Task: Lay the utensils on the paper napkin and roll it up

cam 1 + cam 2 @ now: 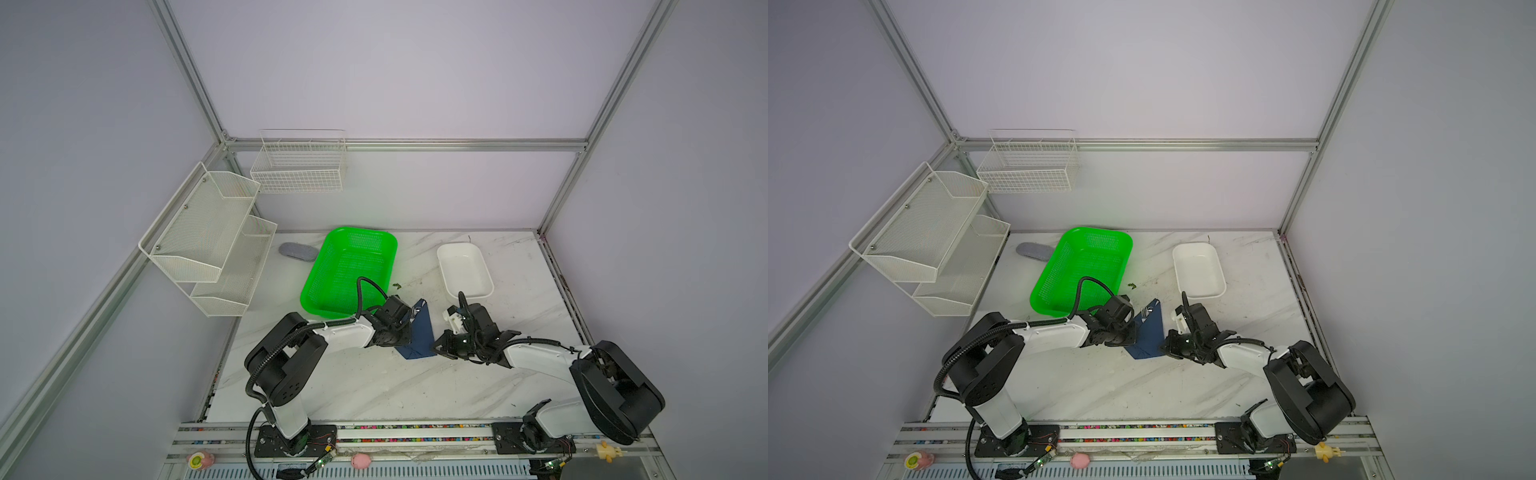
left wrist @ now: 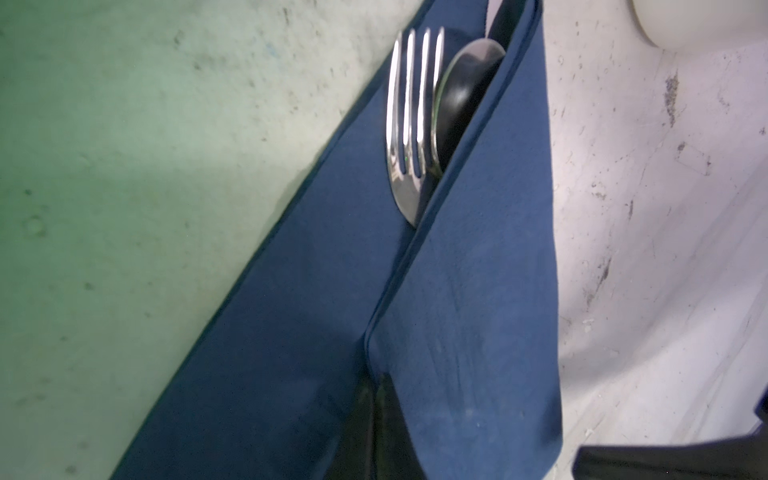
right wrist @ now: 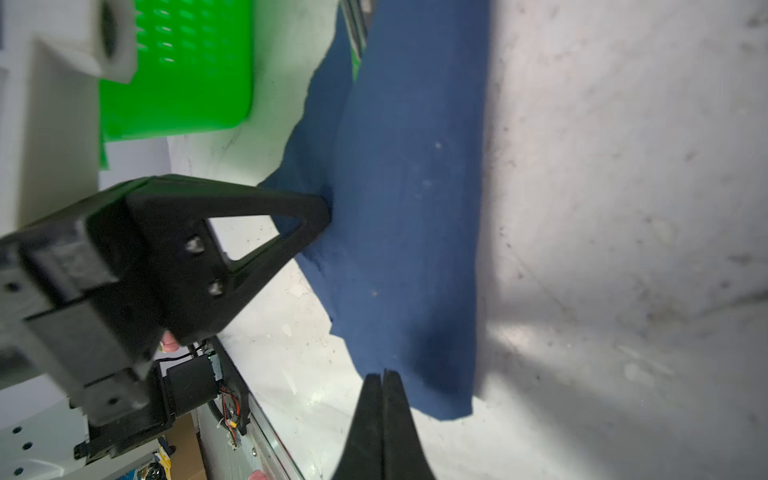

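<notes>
The paper napkin (image 1: 420,334) (image 1: 1148,336) lies in front of the green basket, one flap folded over the utensils. In the left wrist view the fork (image 2: 411,104) and spoon (image 2: 465,91) heads stick out of the fold, with a silver sliver of a third piece (image 2: 493,10) behind them. My left gripper (image 2: 374,384) is shut, its tips pressed against the flap's edge on the napkin (image 2: 469,291). It also shows in the right wrist view as the left gripper (image 3: 322,212), touching the napkin's side. My right gripper (image 3: 382,374) is shut, tips at the napkin's (image 3: 415,208) near corner.
The green basket (image 1: 318,268) (image 1: 1048,266) stands just behind the left wrist. A white tray (image 1: 465,266) (image 1: 1200,270) sits at the back right, behind the right wrist. White wire shelves (image 1: 208,237) and a wire basket (image 1: 299,166) hang at the back left. A grey pad (image 1: 297,250) lies beside the basket.
</notes>
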